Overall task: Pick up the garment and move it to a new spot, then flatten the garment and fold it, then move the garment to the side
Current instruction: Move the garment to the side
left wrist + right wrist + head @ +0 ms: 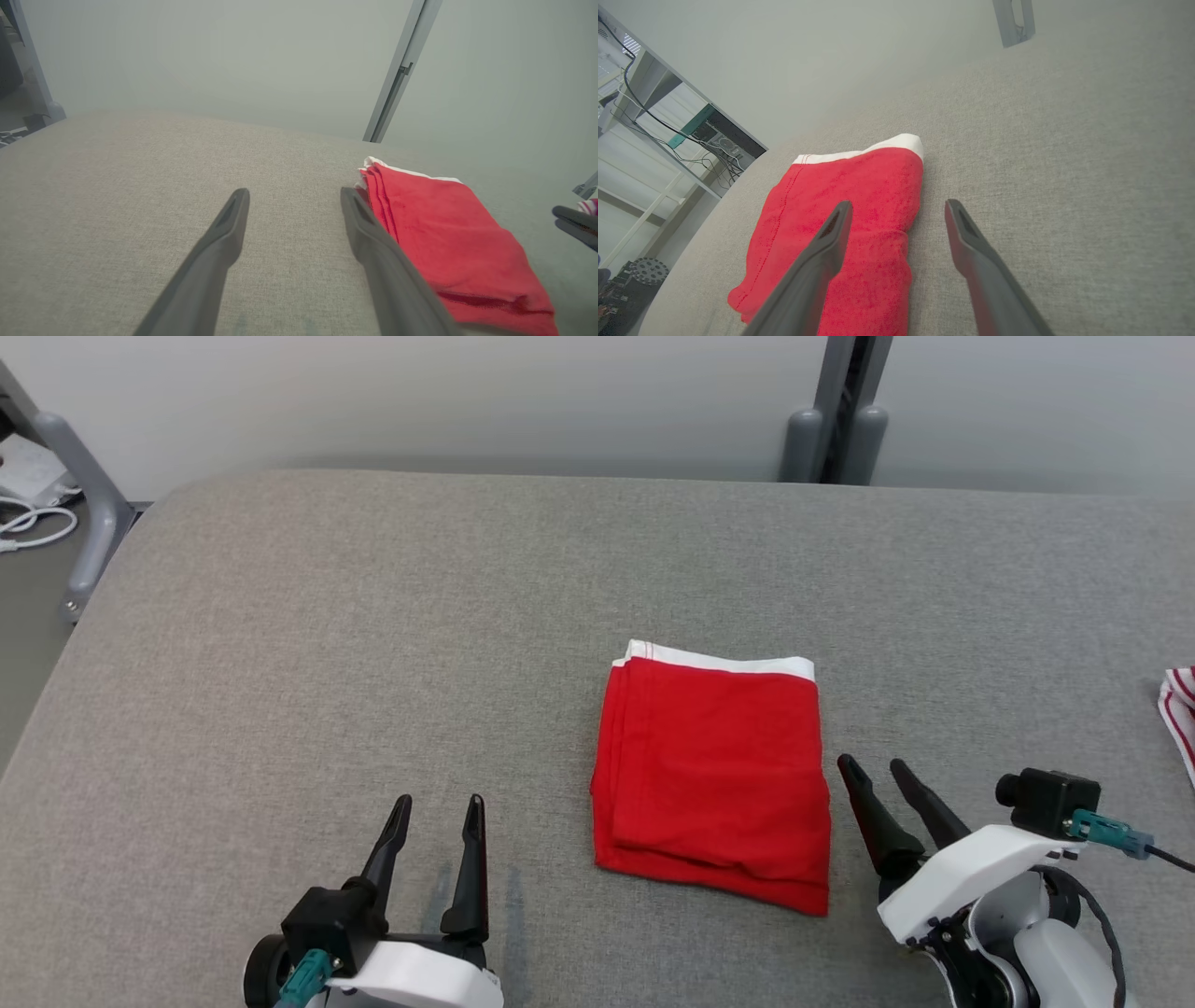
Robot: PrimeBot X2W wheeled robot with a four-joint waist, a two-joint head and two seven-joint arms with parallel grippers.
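Observation:
The garment point(714, 775) is red with a white band along its far edge, folded into a neat rectangle on the grey padded table point(373, 635). My left gripper point(439, 803) stands open near the front edge, a little to the garment's left, with nothing between its fingers. My right gripper point(876, 768) is open just beside the garment's right edge, empty as well. In the left wrist view the garment point(448, 238) lies right of the open left gripper point(294, 193). From the right wrist the garment point(850, 210) sits under the left finger of the right gripper point(899, 207).
A red-and-white striped cloth point(1178, 709) pokes in at the table's right edge. A grey post point(840, 420) stands behind the table and a metal frame leg point(89, 513) with white cables at the far left. Shelving with wires point(668, 121) shows beyond the table.

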